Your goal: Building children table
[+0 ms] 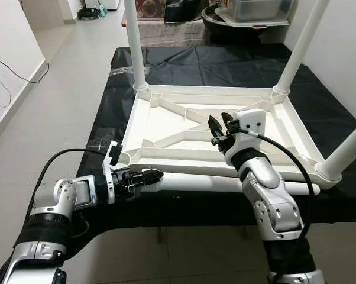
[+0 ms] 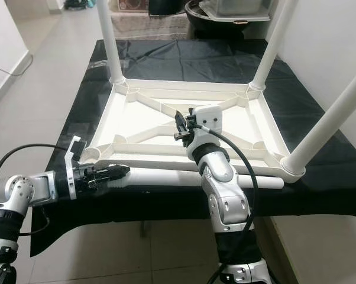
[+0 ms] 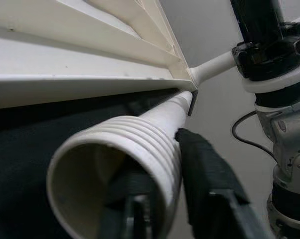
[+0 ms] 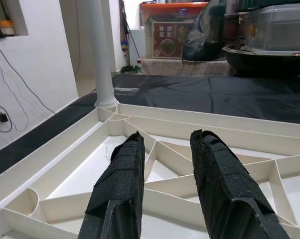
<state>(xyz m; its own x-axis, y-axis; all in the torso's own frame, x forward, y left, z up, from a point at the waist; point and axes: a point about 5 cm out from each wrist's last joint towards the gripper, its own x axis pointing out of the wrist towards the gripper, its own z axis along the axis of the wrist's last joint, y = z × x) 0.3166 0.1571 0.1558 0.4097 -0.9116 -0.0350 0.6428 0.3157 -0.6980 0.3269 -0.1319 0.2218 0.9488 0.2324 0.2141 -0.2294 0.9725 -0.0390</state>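
White plastic is the material of nearly everything here: the upside-down white plastic children's tabletop [image 1: 166,127] lies on a black cloth-covered work surface [image 1: 184,62], its ribbed underside facing up. Three white tube legs [image 1: 135,47] already stand in their corner sockets. The fourth one, a loose white plastic leg with a ribbed threaded end [image 1: 225,183], is held above the cloth along the near edge of the tabletop, just beside it.

The left gripper [image 1: 147,176] is clenched on the ribbed end of this loose leg; in the left wrist view one finger seems to be inside the hollow tube and the other outside on the threads. The right gripper [image 1: 219,127] hovers above the ribs in the middle of the tabletop with its fingers apart, holding nothing.

I think the next step is to bring the leg to the empty near-left corner socket [image 1: 123,157]. The danger is the long tube: held only at one end, it can swing or slip out of the fingers, and its far end may knock the right arm or the standing leg near it. Also, a tilted entry could jam the threads.
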